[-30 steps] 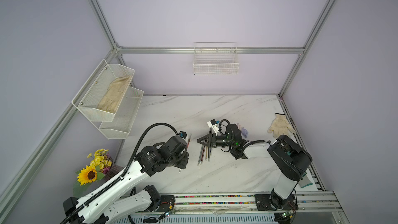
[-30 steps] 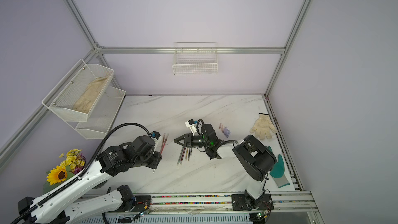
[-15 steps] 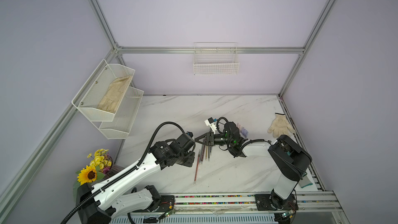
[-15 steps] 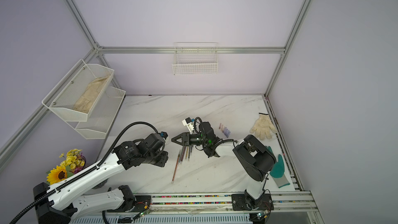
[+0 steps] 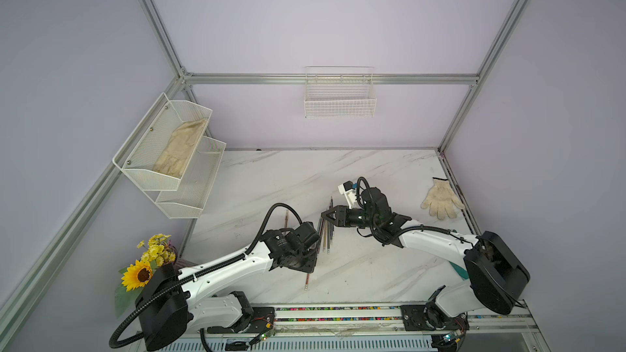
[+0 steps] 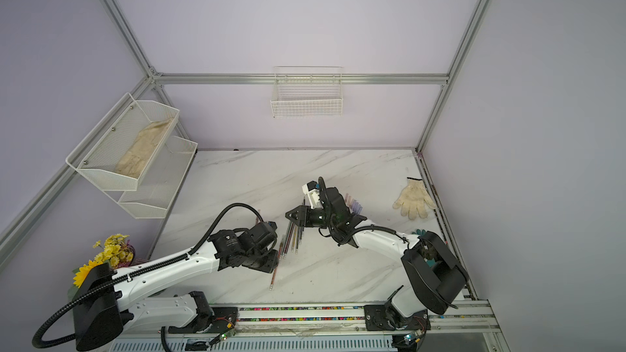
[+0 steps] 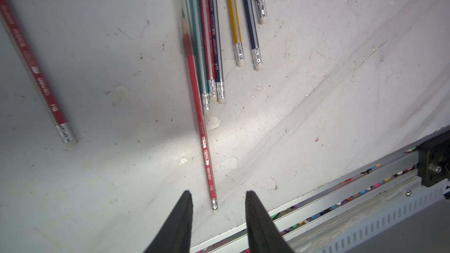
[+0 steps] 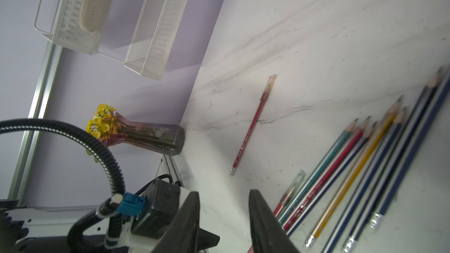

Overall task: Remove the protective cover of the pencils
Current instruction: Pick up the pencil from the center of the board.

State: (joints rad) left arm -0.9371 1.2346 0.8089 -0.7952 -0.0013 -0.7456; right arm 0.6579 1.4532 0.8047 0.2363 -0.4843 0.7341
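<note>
Left wrist view shows pencils (image 7: 216, 45) lying on a scuffed white table (image 7: 316, 93).

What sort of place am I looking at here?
Probably a robot test cell in a lab: a left arm and right arm on a rail, a marble-look table inside an aluminium frame, pencils and a glove laid out.

With jaws parted, left hand (image 7: 216, 192) and right hand (image 8: 222, 191) hang empty.
</note>
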